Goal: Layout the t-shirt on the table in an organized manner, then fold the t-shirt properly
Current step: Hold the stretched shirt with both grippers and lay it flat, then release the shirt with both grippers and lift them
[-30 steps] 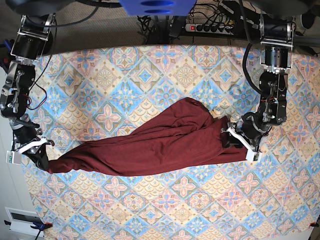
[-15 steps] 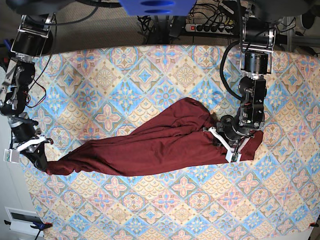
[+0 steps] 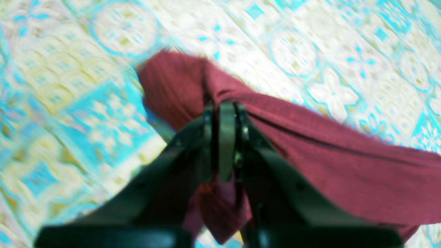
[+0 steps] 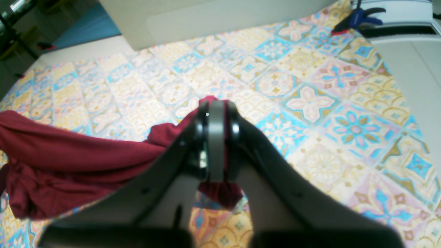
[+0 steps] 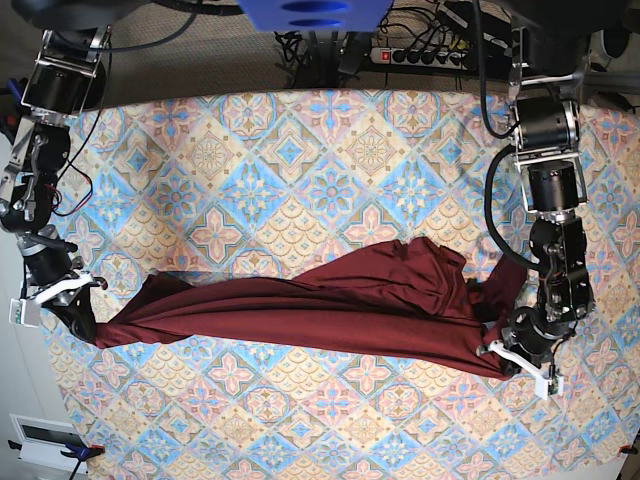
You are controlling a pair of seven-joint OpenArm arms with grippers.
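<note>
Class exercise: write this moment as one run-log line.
left gripper: shut on t-shirt | right gripper: shut on t-shirt | t-shirt: stretched between both, bunched, unfolded | table: under it

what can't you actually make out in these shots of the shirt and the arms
- Left wrist view: motion blur smears the t-shirt and the table; which part of the garment the left end effector pinches is unclear.
- Right wrist view: the right end effector covers its own grip point.
- Base view: the bunched shirt hides its sleeves and collar; the arms' upper ends are cut off by the top edge.
</note>
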